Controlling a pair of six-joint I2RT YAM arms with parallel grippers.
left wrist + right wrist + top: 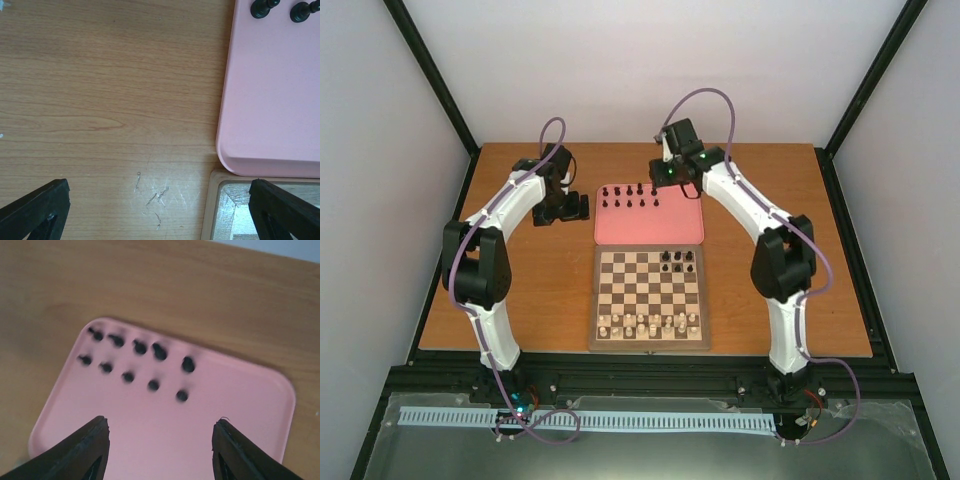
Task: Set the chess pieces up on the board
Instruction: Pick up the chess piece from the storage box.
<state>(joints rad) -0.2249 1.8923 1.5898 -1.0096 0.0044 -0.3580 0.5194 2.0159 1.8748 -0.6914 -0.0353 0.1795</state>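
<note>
Few black pieces [679, 267] on the board [648, 345]; ten in the pink tray [650, 232] — left gripper [159, 186], right gripper [161, 424] both spread, empty.

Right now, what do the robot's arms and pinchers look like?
The left arm and right arm are white tubes with chunky black joints. A thin purple cable loops along each one. Small green lights glow near the right wrist. The left gripper and right gripper have black, wedge-shaped fingers.
</note>
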